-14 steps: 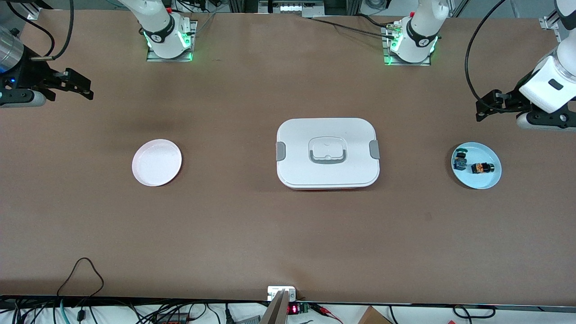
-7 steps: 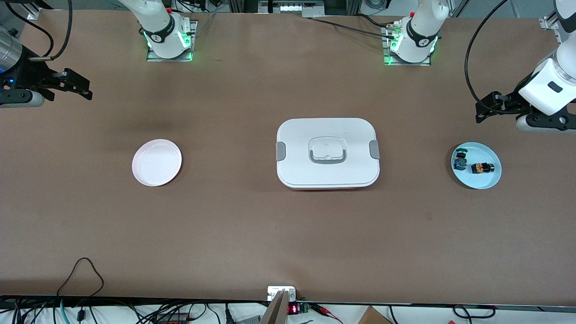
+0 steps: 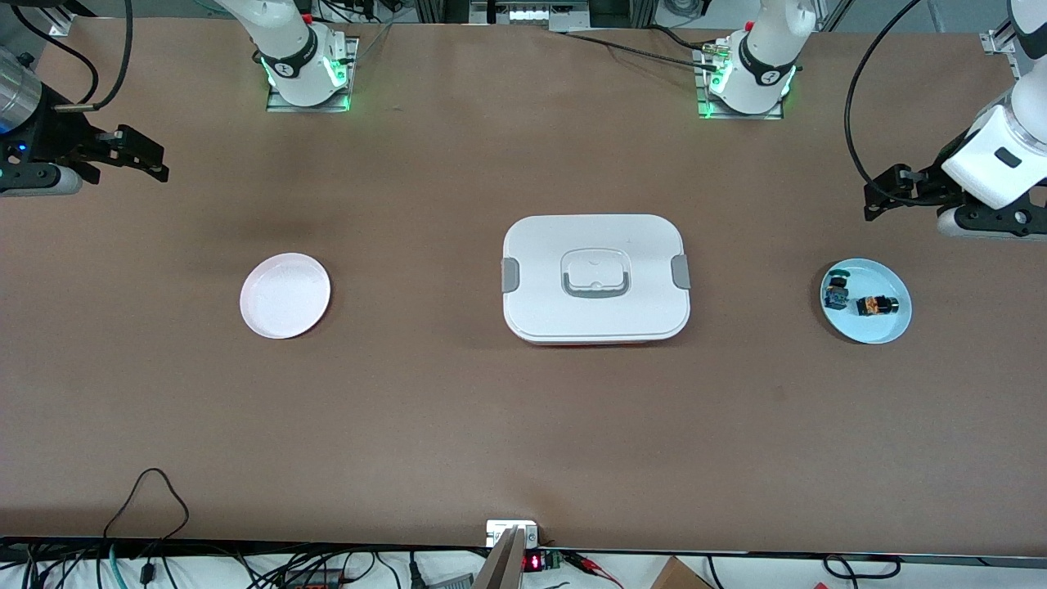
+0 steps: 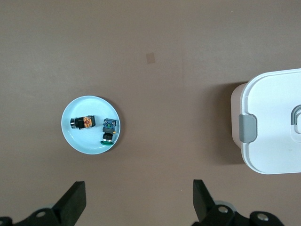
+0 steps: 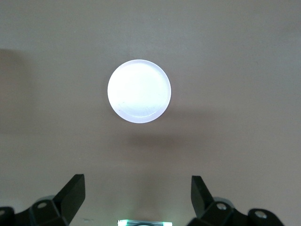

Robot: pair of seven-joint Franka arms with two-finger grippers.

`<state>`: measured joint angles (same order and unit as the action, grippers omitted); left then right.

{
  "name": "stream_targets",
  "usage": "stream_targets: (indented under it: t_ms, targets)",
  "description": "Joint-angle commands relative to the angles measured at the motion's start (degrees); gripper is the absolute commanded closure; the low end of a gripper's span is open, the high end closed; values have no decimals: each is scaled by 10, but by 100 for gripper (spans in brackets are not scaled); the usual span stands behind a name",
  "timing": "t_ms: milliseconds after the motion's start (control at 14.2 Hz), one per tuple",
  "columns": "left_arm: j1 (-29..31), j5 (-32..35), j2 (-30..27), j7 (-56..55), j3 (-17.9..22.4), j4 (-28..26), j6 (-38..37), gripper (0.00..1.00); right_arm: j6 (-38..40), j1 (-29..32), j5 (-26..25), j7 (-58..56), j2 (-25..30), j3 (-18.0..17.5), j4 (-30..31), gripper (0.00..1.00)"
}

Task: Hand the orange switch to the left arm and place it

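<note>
The orange switch (image 3: 877, 306) lies on its side on a light blue plate (image 3: 875, 329) toward the left arm's end of the table. It also shows in the left wrist view (image 4: 83, 123). The white box (image 3: 540, 245) stands shut at the table's middle. My left gripper (image 3: 873, 201) is open and empty, up in the air over bare table beside the blue plate. In its wrist view (image 4: 138, 200) the jaws stand wide apart. My right gripper (image 3: 159, 160) is open and empty over bare table at the right arm's end, and shows in its wrist view (image 5: 136, 193).
A blue-green switch (image 3: 836, 292) lies beside the orange one on the blue plate (image 4: 89, 106). An empty pale pink plate (image 3: 285, 295) sits toward the right arm's end and shows in the right wrist view (image 5: 139, 91). The box's end shows in the left wrist view (image 4: 273, 122).
The left arm's wrist has not moved. The right gripper has barely moved. The switches, plates and box have not moved.
</note>
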<state>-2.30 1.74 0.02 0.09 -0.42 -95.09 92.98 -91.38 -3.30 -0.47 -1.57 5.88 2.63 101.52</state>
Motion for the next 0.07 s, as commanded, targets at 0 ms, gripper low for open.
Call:
stream_targets:
  t_ms: [0]
  targets:
    - [-2, 4, 9, -3, -1, 20, -16, 0, 2, 6, -8, 2, 5, -5, 4, 0]
